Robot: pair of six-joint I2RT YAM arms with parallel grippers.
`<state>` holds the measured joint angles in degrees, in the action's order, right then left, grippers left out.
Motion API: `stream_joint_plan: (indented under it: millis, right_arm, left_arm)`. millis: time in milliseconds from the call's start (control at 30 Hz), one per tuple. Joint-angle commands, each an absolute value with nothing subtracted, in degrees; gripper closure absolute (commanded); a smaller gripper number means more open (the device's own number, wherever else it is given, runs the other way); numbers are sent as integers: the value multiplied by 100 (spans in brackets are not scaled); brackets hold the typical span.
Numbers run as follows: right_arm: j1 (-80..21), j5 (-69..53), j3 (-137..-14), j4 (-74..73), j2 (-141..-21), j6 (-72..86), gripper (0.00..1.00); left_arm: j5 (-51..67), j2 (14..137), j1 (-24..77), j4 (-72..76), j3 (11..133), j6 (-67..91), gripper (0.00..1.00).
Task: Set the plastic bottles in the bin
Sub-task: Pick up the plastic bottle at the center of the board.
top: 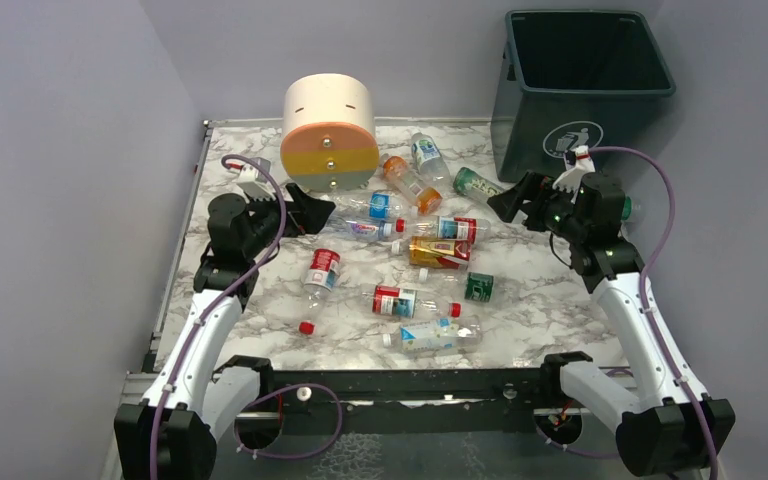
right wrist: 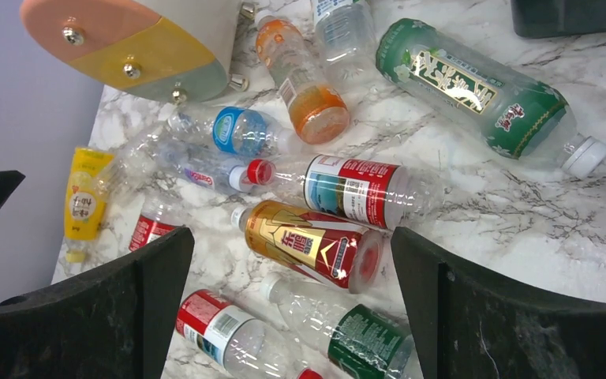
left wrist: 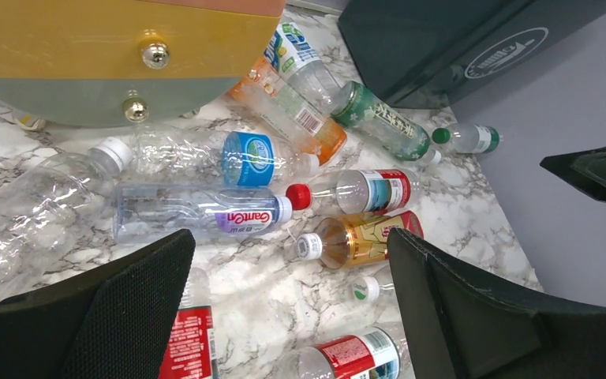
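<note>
Marble tabletop crowded: I see left gripper, right gripper spread wide, empty; touching plastic bottles may roll if nudged.

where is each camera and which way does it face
top external: above and behind the bases, looking down on the marble table and dark teal square plastic bin; left arm and right arm show.
left wrist: facing that bin; open left hand frames the bottom.
right wrist: facing the cream cylindrical drawer unit; open right hand likewise.
shared: both wrists see the golden plastic bottle.
</note>
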<state>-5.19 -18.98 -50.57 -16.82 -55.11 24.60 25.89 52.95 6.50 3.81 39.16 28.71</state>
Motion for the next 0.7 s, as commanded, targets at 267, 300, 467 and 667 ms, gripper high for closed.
stream_joint_plan:
  millis: [267, 300, 467, 667]
  right_arm:
    - [-545, -2109, -4952, -1873, -5770, 2524, 0]
    - [-541, -2109, -4942, -1872, -5773, 2530, 0]
    - [-544, -2163, -4900, -1863, -5804, 2545, 0]
    - [-544, -2371, -4812, -1903, -5879, 2468, 0]
  left_arm:
    - [3003, 5353, 668, -377, 4368, 2264, 1]
    - [2993, 5319, 668, -388, 4368, 2258, 1]
    - [3138, 5336, 668, -367, 4385, 2305, 1]
    - [2910, 5322, 668, -317, 4254, 2716, 1]
